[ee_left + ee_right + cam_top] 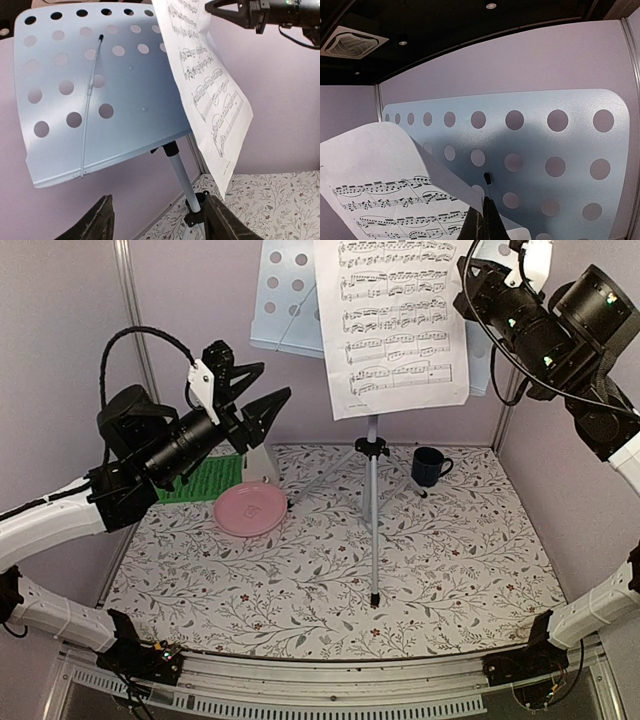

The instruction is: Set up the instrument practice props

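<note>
Music practice set-up: the right gripper (470,278) is pinching the upper right edge of a white sheet (400,320) of printed music. Its dark fingers (482,222) are pressing together on the paper, which is curling away to that gripper's left in front of the music stand (283,300). The stand's desk, a smooth pale blue panel punched with round holes, is sitting on a slim silver tripod (372,510).

The left gripper (272,385) is hovering below and to the left of the desk, jaws spread and holding nothing. Beneath it, a white pyramid-shaped metronome (262,462) is standing beside a flat green sheet (205,480) and a round pink plate (250,508). All are resting on a tablecloth (450,570) printed with leaves and small flowers. A dark blue mug (430,466) is sitting far below the right gripper, near the tripod. Plain lilac walls (200,300) are enclosing the table.
</note>
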You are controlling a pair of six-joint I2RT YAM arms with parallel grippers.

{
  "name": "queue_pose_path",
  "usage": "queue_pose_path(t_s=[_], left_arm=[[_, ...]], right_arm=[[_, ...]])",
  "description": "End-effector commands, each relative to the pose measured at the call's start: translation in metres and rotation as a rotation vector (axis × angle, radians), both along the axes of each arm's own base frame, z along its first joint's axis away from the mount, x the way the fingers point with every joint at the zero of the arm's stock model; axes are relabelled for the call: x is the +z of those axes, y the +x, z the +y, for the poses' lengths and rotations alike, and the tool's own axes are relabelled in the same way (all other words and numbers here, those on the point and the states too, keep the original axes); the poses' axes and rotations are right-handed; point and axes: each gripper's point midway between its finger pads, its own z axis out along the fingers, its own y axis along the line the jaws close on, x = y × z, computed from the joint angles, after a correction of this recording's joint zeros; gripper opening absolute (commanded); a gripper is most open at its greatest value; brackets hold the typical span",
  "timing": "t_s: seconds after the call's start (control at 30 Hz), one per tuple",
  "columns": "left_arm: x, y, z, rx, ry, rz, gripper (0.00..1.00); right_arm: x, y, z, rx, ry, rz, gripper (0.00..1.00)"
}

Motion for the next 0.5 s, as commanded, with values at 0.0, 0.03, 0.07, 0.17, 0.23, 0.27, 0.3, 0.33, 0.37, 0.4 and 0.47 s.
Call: queue_pose_path(t_s=[0.0, 0.03, 0.07, 0.17, 0.23, 0.27, 0.3, 0.33, 0.37, 0.4, 0.47], left_arm=[[0.035, 0.002, -0.002, 0.033, -0.035, -0.037, 0.61], [0.04, 0.006, -0.003, 0.047, -0.032, -0.045, 0.61], [0.047, 0.008, -0.004, 0.06, -0.033, -0.056, 0.6], [0.064, 0.016, -0.008, 0.101, -0.023, -0.089, 0.58], [0.075, 0.022, -0.011, 0.123, -0.007, -0.108, 0.57], [0.079, 0.02, -0.015, 0.103, 0.0, -0.122, 0.57], [0.081, 0.014, -0.021, 0.062, 0.012, -0.14, 0.57], [0.084, 0.008, -0.025, 0.021, 0.016, -0.159, 0.58], [0.085, 0.002, -0.029, -0.02, 0.019, -0.171, 0.59], [0.087, -0.006, -0.033, -0.066, 0.021, -0.184, 0.61], [0.089, -0.02, -0.038, -0.145, 0.029, -0.205, 0.65]], right_arm=[[0.037, -0.013, -0.029, -0.032, 0.139, -0.086, 0.0], [0.04, -0.015, -0.03, -0.025, 0.151, -0.097, 0.0], [0.043, -0.017, -0.031, -0.017, 0.164, -0.105, 0.0], [0.049, -0.019, -0.038, -0.024, 0.22, -0.121, 0.0], [0.052, -0.02, -0.045, -0.042, 0.253, -0.128, 0.0], [0.053, -0.02, -0.045, -0.046, 0.255, -0.133, 0.0], [0.054, -0.02, -0.043, -0.039, 0.247, -0.14, 0.0], [0.053, -0.021, -0.038, -0.023, 0.231, -0.146, 0.0], [0.052, -0.022, -0.033, 0.004, 0.209, -0.151, 0.0], [0.053, -0.026, -0.027, 0.046, 0.19, -0.163, 0.0], [0.049, -0.033, -0.012, 0.13, 0.134, -0.184, 0.0]])
